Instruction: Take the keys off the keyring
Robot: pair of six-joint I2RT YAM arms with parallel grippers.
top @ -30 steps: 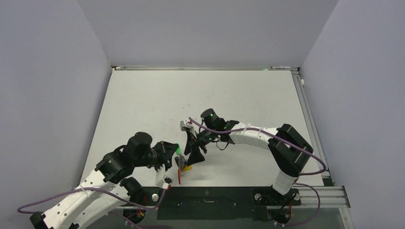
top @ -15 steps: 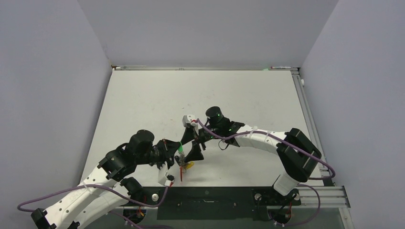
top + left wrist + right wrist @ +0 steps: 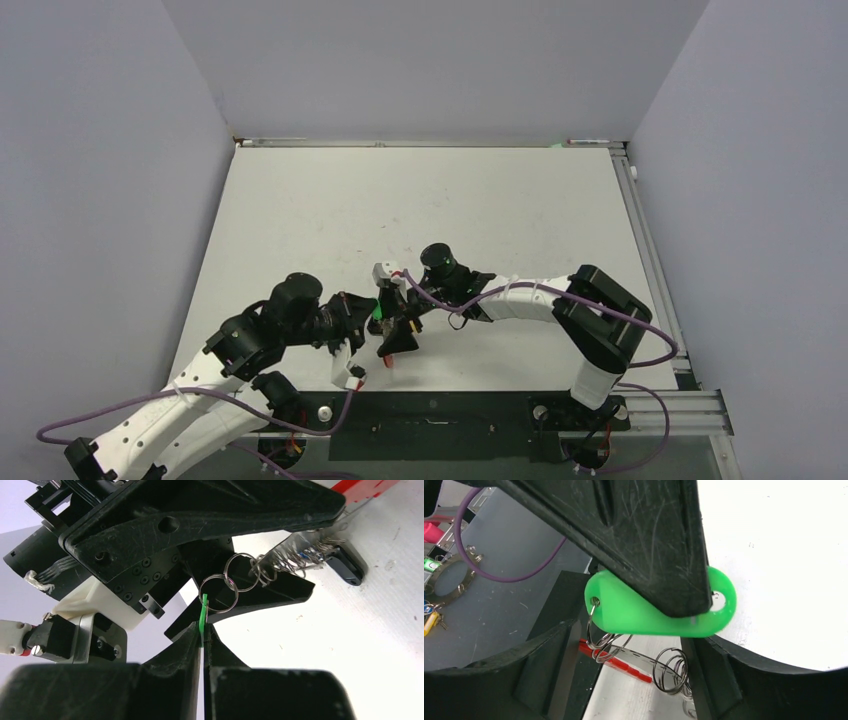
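My left gripper (image 3: 202,630) is shut on the thin edge of a green plastic tag (image 3: 203,611), near the table's front edge (image 3: 378,312). Small split rings (image 3: 235,577) chain the tag to the keyring (image 3: 300,547), a grey metal strip with a red end (image 3: 616,661). A black key head (image 3: 346,566) hangs from it above the table. My right gripper (image 3: 629,636) is open, its fingers standing wide on either side of the strip and its rings (image 3: 672,672). In the top view it (image 3: 396,332) meets the left gripper, and the other keys are mostly hidden there.
The white table (image 3: 420,200) is boxed in by grey walls, with a metal rail (image 3: 650,260) on the right. Purple cables (image 3: 460,295) trail along both arms. Off the table edge, a metal ring (image 3: 454,577) and coloured tags (image 3: 431,619) lie on a grey surface.
The right gripper has moved left and nearer, down over the bunch, and its jaws have widened. The yellow tag seen earlier below the grippers is now mostly covered. The left gripper keeps hold of the green tag.
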